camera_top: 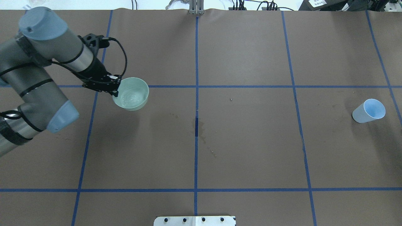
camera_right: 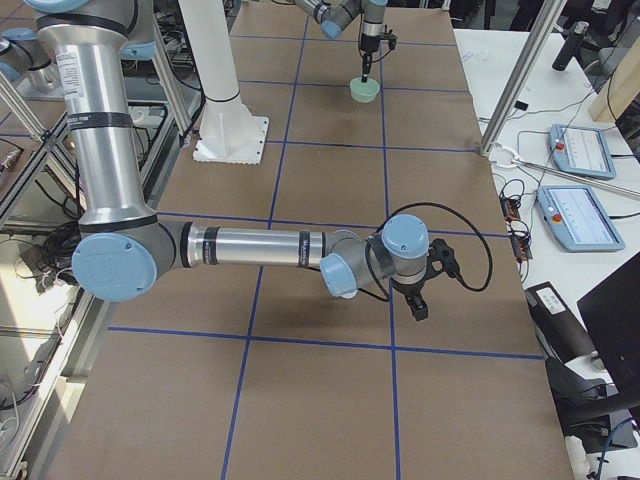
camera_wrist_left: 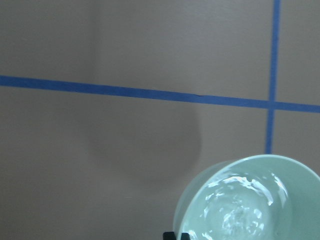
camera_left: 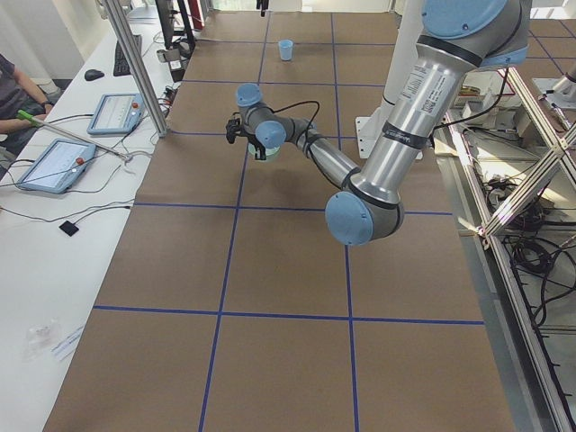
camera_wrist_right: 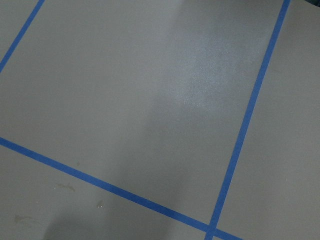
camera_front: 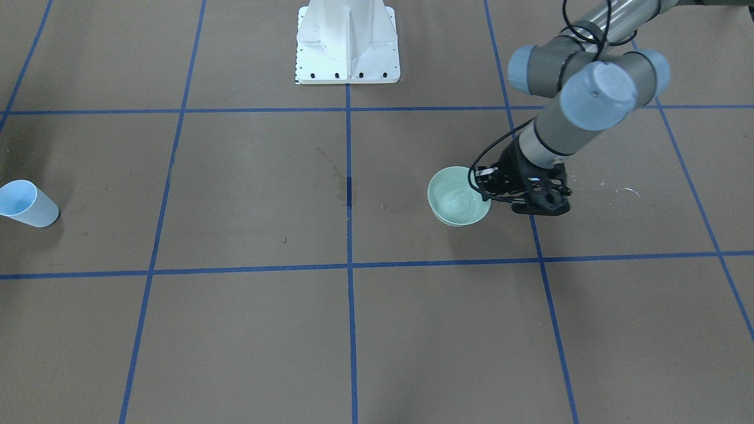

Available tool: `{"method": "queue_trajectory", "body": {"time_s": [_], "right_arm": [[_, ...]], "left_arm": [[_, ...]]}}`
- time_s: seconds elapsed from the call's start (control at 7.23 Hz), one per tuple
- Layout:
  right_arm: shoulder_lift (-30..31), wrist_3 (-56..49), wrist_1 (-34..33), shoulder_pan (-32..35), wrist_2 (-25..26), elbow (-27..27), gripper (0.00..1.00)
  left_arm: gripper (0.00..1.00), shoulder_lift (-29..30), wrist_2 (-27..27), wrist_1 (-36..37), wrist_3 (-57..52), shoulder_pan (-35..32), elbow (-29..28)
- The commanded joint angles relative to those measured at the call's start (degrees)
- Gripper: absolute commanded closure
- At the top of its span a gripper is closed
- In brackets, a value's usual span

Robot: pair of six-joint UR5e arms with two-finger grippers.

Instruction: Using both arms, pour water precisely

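Brown table (camera_top: 251,141), left fingers (camera_top: 115,91) on rim of upright bowl (camera_top: 139,89), water (camera_top: 130,99) inside

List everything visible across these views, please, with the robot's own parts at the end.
bowl: one, pale green, table's left side, rim gripped
water: a little, clear, glinting inside the bowl
cup: one, light blue, table's right side
table: one, brown cover, blue tape grid
pedestal: one, white, robot's edge
control tablets: two, grey, side bench
person: one, partly seen, at the bench
left arm: grey, blue caps
right arm: same, low over the table
left gripper: black, on the bowl's rim
right gripper: black, empty
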State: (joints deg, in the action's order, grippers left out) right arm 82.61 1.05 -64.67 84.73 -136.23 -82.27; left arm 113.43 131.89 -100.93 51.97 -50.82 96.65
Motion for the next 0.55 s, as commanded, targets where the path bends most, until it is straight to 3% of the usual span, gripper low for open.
{"method": "queue_trajectory", "body": {"time_s": [0.0, 0.28, 0.41], "right_arm": [[-0.34, 0.00, -0.36, -0.17, 0.00, -0.52, 0.01], [-0.25, 0.09, -0.37, -0.26, 0.35, -0.70, 0.01], [-0.25, 0.09, -0.37, -0.26, 0.52, -0.70, 0.01]], "left_arm": [[1.00, -11.94, 3.97, -4.94, -13.07, -5.41, 0.55], [1.00, -19.96, 5.91, -6.21, -25.01, -10.50, -0.32], [1.00, -21.13, 5.92, -6.21, -28.64, -12.35, -1.37]]}}
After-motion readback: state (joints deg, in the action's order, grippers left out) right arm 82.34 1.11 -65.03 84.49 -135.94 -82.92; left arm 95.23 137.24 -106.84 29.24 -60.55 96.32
